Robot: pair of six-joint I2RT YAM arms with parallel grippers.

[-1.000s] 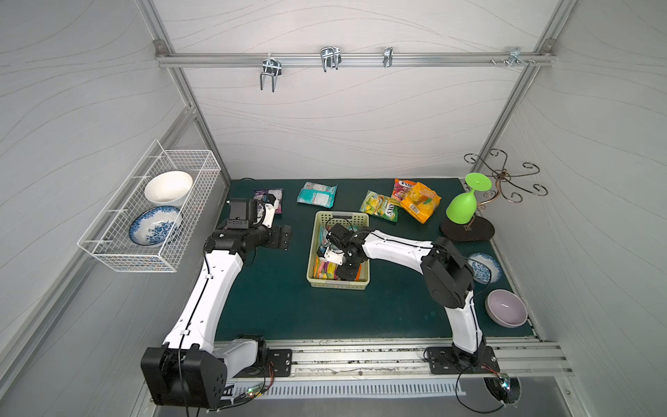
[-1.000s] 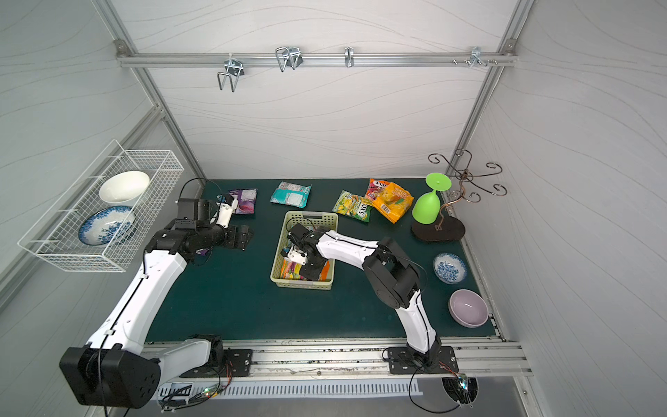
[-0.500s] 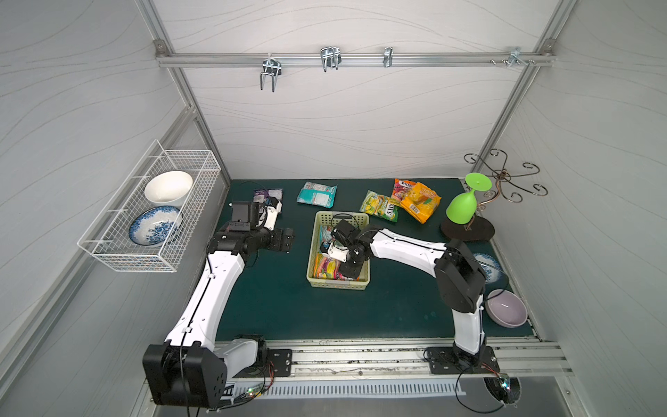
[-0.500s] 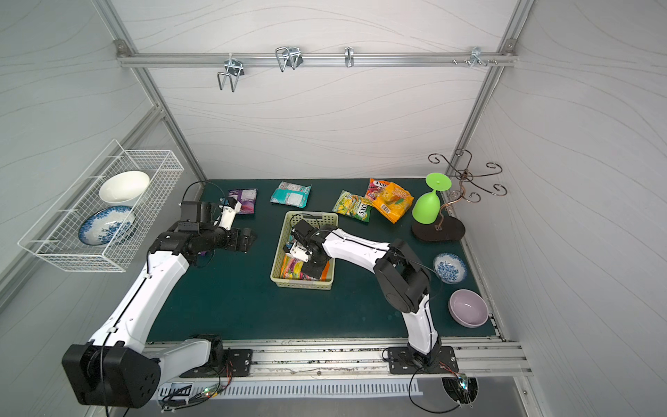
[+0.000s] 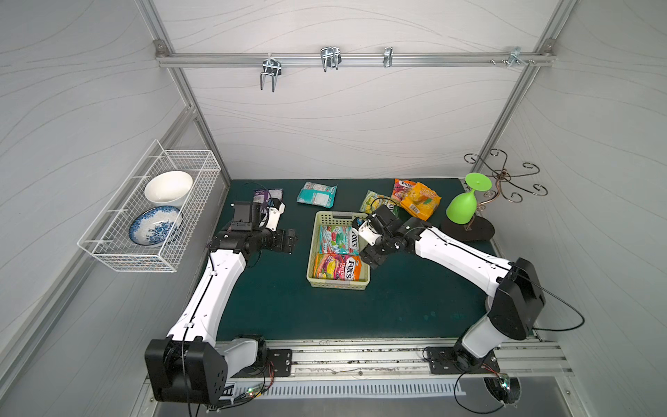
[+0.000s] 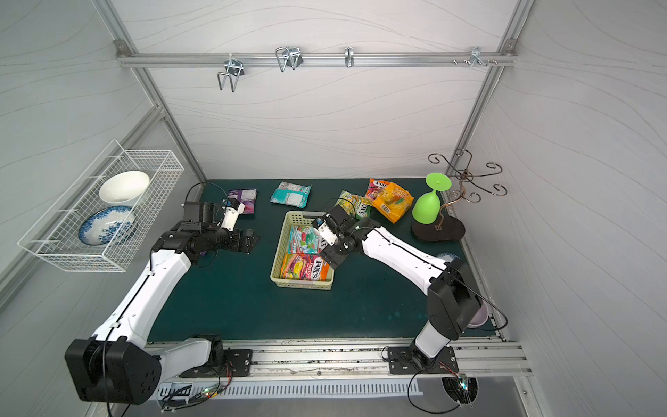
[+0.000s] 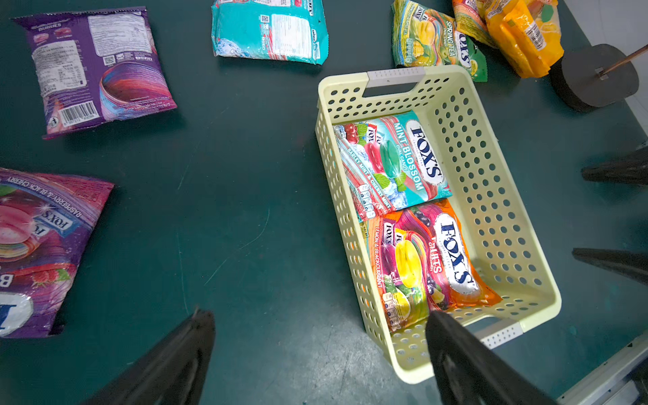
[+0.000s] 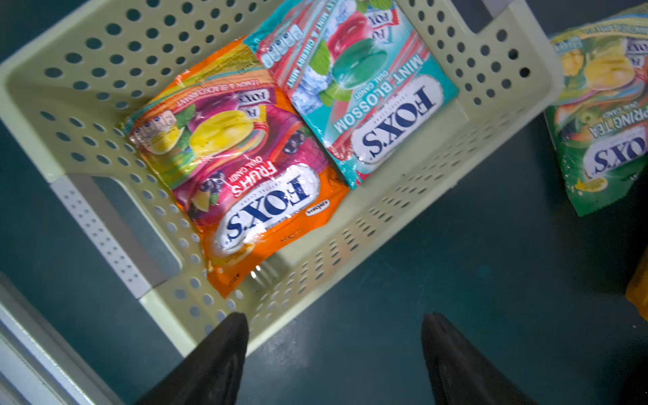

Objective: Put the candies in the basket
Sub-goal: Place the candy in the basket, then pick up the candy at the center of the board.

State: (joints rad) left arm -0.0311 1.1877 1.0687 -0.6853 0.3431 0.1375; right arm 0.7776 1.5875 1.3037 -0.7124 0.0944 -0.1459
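I read this as the gap between two picks. My right hand (image 8: 335, 321) hangs empty, fingers spread wide, just outside the long wall of the pale yellow-green perforated plastic basket (image 8: 105, 70). Two bags already lie flat inside it, side by side: the teal Mint Blossom bag (image 7: 392, 164) and the orange Fruits bag (image 7: 427, 263), whose corner presses against the wall nearest that hand. My left hand (image 7: 319, 315) is spread wide too and holds nothing, hovering over bare counter (image 5: 288, 307) between the basket and the purple bags.

By my count six bags are still out. Closest to the right hand is the green Spring Tea bag (image 8: 603, 122), just past the basket's end. Beyond it the yellow-orange bag (image 5: 420, 200) lies partly over a pink bag (image 5: 400, 186). Nearest the left hand is the pink-purple raspberry bag (image 7: 38, 245), with the purple berries bag (image 7: 101, 66) and the face-down teal bag (image 7: 270, 31) farther off.

Next I would take the right hand to the Spring Tea bag and come down on an edge or a puffed part, since flat glossy film gives the fingers little to pinch.

The counter is a dark green mat, lightly scuffed. White panelled walls close it in, with an aluminium rail of hooks (image 5: 353, 59) overhead, a white wire-mesh rack (image 5: 108, 249) beside the left arm and a green plastic goblet (image 5: 465, 205) beside the right arm.
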